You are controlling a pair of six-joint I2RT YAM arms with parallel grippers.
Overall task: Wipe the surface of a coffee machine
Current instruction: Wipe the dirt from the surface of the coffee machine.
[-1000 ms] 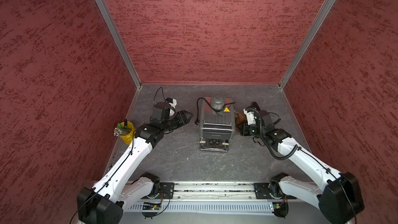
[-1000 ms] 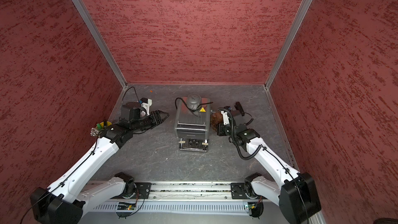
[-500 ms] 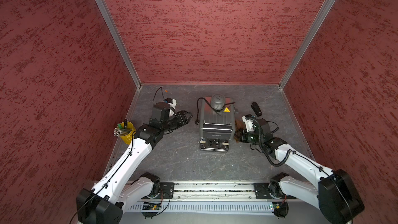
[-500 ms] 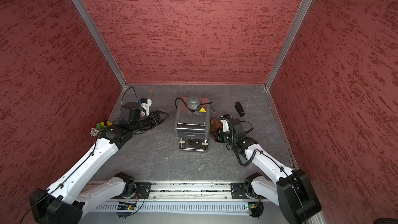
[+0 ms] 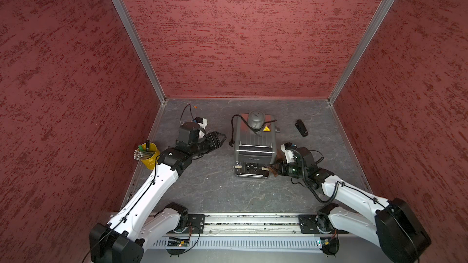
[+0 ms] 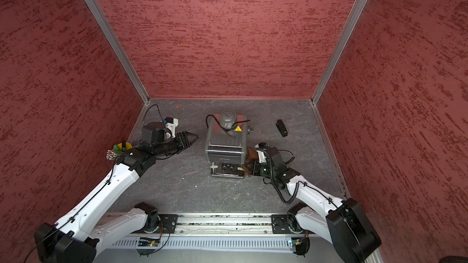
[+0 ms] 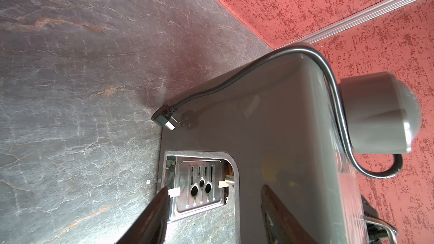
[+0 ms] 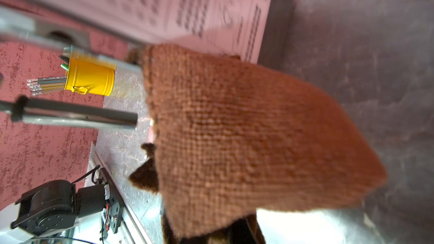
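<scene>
Mostly cloth-hidden, right gripper (image 5: 279, 169) pinching brown cloth (image 8: 246, 137) against coffee machine (image 5: 254, 142), left gripper (image 5: 222, 137) spread, empty

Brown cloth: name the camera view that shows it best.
The right wrist view: the brown cloth fills the middle of the frame, its weave plain. Both top views show only a small brown patch beside the coffee machine, near its drip tray. The left wrist view shows no cloth clearly.
</scene>
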